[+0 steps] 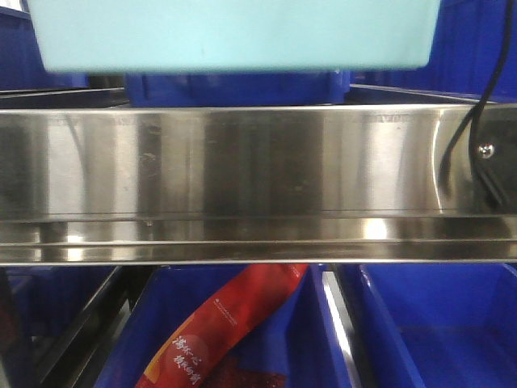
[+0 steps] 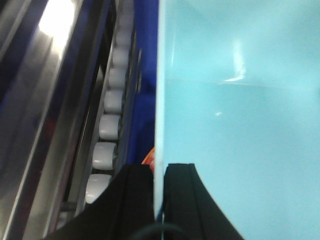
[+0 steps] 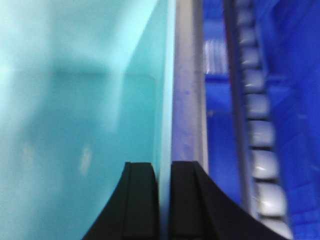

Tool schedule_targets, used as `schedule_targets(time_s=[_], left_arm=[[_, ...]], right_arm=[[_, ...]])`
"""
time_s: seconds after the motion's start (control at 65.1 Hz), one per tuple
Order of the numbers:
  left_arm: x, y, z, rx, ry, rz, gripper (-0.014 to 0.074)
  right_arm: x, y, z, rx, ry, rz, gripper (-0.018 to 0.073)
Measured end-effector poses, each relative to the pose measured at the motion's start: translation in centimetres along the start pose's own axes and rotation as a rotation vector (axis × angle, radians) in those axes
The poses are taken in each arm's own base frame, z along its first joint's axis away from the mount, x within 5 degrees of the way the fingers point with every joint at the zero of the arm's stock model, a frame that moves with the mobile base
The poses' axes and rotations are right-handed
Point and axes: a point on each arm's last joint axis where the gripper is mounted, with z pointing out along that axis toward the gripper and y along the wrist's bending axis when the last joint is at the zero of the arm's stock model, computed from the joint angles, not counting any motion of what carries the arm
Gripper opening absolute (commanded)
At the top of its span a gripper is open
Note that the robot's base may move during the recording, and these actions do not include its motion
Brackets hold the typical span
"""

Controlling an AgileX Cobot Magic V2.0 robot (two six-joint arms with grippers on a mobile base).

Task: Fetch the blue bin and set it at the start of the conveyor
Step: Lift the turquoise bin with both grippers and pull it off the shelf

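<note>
The blue bin (image 1: 234, 32), a pale aqua tub, hangs at the top of the front view, above the stainless rack rail. My left gripper (image 2: 159, 172) is shut on the bin's left wall (image 2: 160, 100), one finger inside and one outside; the bin's inside (image 2: 240, 125) fills the right of that view. My right gripper (image 3: 165, 170) is shut on the bin's right wall (image 3: 167, 100), with the bin's inside (image 3: 75, 125) at the left. The conveyor start with its dark belt and red frame is out of view.
A shiny stainless-steel rack rail (image 1: 242, 186) spans the front view. White rollers (image 2: 107, 130) run beside the bin on the left and rollers (image 3: 260, 140) on the right. Dark blue crates (image 1: 436, 323) sit below; one holds a red packet (image 1: 226, 331). A black cable (image 1: 464, 129) hangs at right.
</note>
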Motion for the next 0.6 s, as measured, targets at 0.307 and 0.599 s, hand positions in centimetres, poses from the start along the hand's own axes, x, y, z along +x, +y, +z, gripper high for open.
schedule_targets(time_s=[0.307,0.599], left_arm=[[3.7,0.3,-6.3,0.020,-0.105,-0.018,-0.0111],[4.6,0.5,-8.4,0.035,-0.138,-0.004,-0.0111]], right_arm=[[3.3,0.1,-6.3,-0.006,-0.101,0.009,-0.0165],[4.9,-0.5,-9.0,-0.042,-0.166,0.030,-0.0165]])
